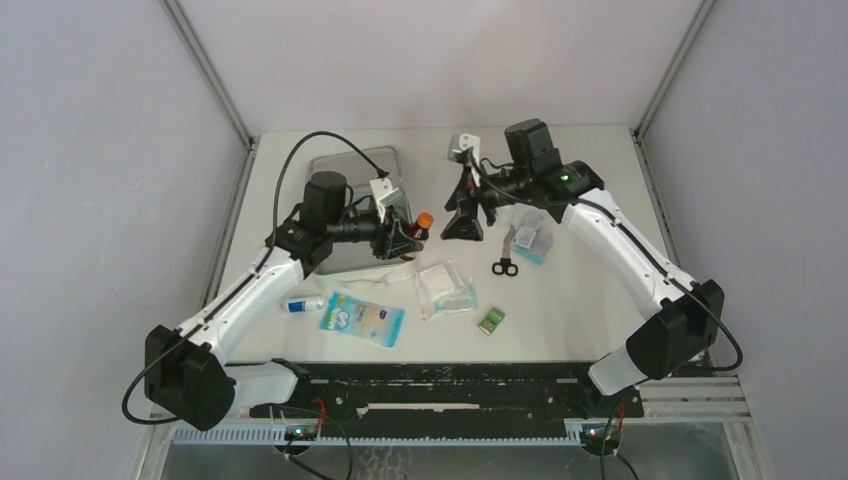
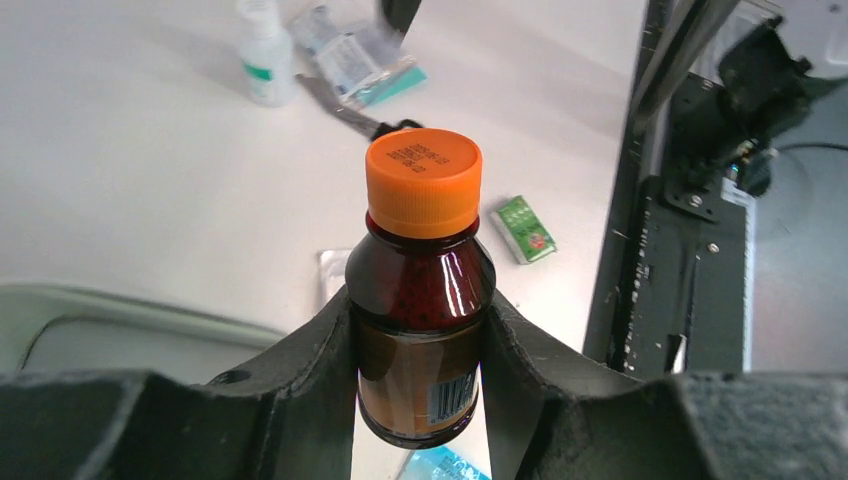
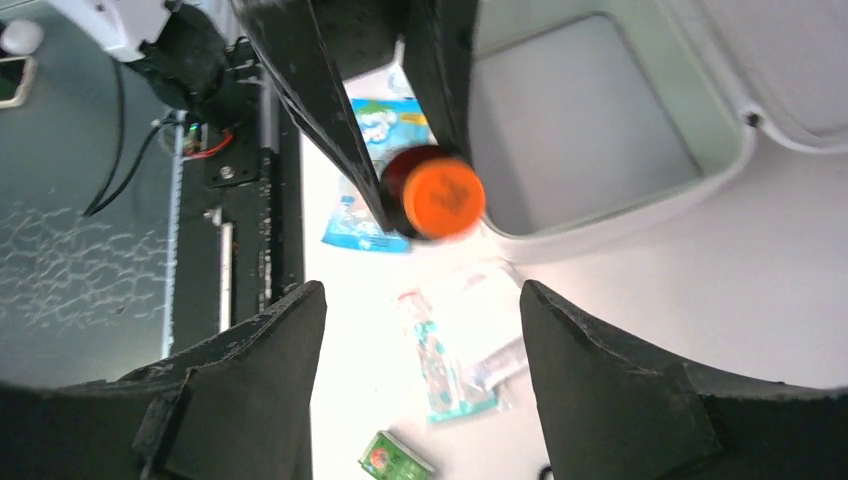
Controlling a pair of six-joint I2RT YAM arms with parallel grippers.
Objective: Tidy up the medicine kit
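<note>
A: Left tool, what's it doing?

B: On my feed it's clamped round the body of an amber bottle. Orange cap up, sticking out past the fingertips, label partly between the fingers.

A: Right tool?

B: Spread wide, nothing in it. It hangs off the bench, pointed at the left tool, with the bottle's cap straight ahead of it and apart from it.

A: Medicine kit?

B: Lying open, lid flipped back, tray bare where I can see it. It sits right at the left tool, on the side away from the right tool. The bottle is by the tray's corner rim; I can't tell if it's over it or just outside.

A: Loose stuff?

B: Below the left tool there's a blue-and-white packet and a small white tube. Between the tools, toward me, there's a clear pouch and a green box. Scissors lie just beside the right tool.
</note>
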